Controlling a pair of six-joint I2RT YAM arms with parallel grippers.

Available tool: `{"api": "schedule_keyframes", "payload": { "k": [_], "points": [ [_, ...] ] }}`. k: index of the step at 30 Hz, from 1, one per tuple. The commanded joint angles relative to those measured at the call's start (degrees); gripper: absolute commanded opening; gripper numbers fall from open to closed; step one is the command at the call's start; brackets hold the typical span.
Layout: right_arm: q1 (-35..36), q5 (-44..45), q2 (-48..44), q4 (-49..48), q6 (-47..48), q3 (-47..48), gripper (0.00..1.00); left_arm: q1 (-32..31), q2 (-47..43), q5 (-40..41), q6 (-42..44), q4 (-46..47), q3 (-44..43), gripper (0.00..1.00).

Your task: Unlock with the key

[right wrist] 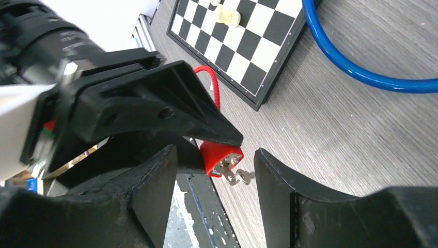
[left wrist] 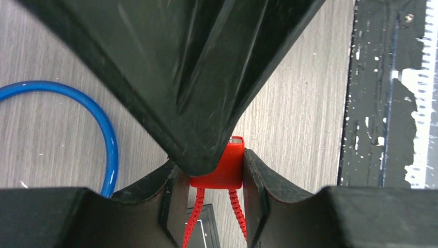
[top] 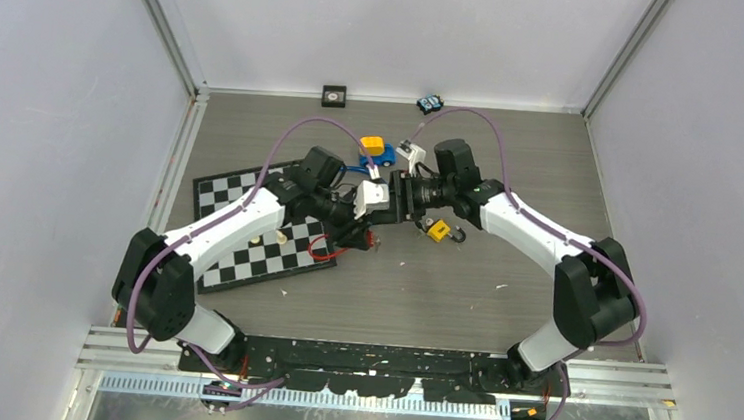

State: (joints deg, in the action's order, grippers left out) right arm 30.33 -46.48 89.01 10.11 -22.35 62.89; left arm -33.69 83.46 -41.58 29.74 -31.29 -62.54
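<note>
Red padlock (right wrist: 221, 157) pinched in left gripper (left wrist: 216, 175); key (right wrist: 236, 177) seems seated in it. Right gripper (right wrist: 214, 161) spread around key; next, close and turn it.

Colours and patterns noted
The padlock (right wrist: 221, 157) is seen in red and its key (right wrist: 238, 177) in silver; the cable loop (right wrist: 351, 72) is coloured blue, the chessboard (right wrist: 243, 41) is chequered black and white, the table (right wrist: 335, 134) is grained in grey, and a second padlock (top: 438, 229) is seen in yellow.
</note>
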Motion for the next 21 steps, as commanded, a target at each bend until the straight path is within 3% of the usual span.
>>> {"api": "schedule_keyframes", "payload": {
  "k": [1, 21],
  "points": [
    [0.2, -2.7, 2.2, -4.6, -3.7, 0.0, 0.61, -1.1, -2.2, 5.6, -1.8, 4.2, -1.5, 0.0],
    [0.0, -9.3, 11.3, -19.0, -15.0, -2.9, 0.58, -1.7, -3.7, 12.5, -5.1, 7.9, -0.7, 0.0]
  ]
}}
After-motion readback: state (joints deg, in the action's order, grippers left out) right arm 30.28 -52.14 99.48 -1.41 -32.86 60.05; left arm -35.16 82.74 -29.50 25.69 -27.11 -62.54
